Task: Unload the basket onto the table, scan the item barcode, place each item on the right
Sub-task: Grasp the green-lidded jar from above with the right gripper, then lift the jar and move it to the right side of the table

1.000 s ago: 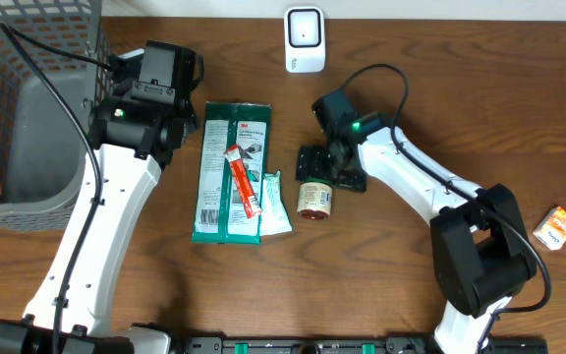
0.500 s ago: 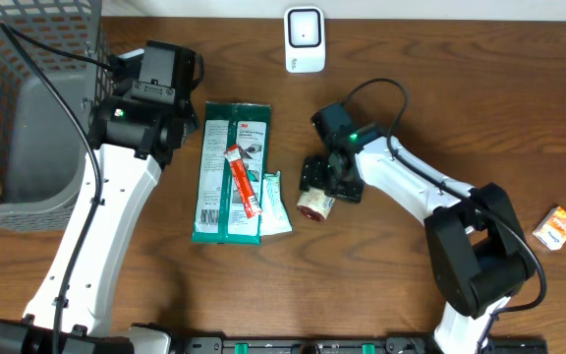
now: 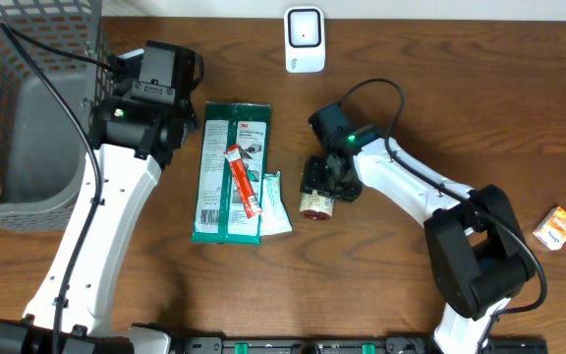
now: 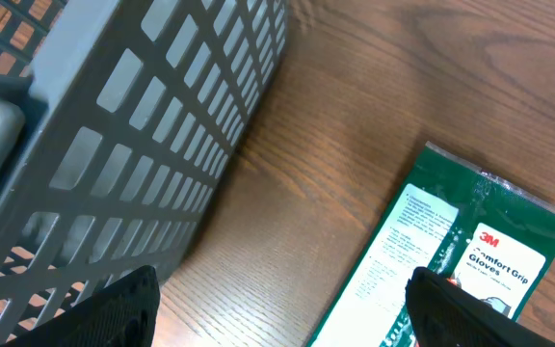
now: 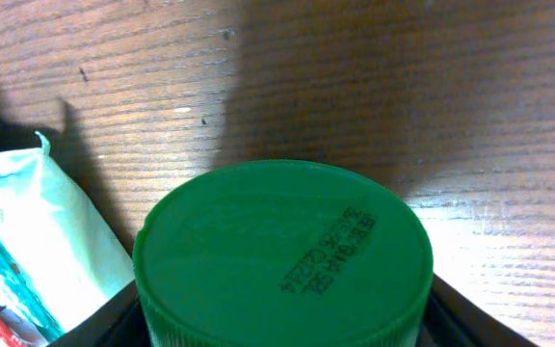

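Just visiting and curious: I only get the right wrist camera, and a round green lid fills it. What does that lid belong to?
Observer: From overhead, it caps a small jar with a pale label.
Operator: Is anything else lying near it?
Observer: Yes, a green gloves pack lies to its left, with a red stick packet on top.
Operator: And what is the other arm doing?
Observer: The left gripper hangs open and empty beside a grey basket.
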Robot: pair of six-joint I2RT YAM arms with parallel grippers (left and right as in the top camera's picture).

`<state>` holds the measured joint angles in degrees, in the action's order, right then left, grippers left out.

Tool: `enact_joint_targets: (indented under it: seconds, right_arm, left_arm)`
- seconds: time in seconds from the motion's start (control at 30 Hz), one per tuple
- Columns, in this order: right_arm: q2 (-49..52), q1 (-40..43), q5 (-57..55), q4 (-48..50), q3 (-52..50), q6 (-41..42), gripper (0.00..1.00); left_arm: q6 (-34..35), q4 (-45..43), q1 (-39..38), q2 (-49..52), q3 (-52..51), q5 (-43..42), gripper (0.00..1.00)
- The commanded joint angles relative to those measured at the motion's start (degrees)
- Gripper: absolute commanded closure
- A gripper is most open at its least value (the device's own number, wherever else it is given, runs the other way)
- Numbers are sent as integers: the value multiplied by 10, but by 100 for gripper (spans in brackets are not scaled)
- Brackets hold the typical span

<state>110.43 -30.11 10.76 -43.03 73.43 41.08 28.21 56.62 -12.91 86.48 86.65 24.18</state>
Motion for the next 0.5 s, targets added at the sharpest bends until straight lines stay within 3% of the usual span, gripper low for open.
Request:
enact_joint_targets:
  seconds: [0.0,0.3,0.47]
  right_arm:
    - [-39,9,-2,0,1,-23,48]
    - [-111,11,-86,-3,1,-108,47]
    - [-131,-2,-245,-4,0,-87,46]
  left_arm:
    - [-7,2,1,3,-3,9,18]
    - [-7,2,1,3,-3,9,18]
    - [-7,2,1,3,-3,9,18]
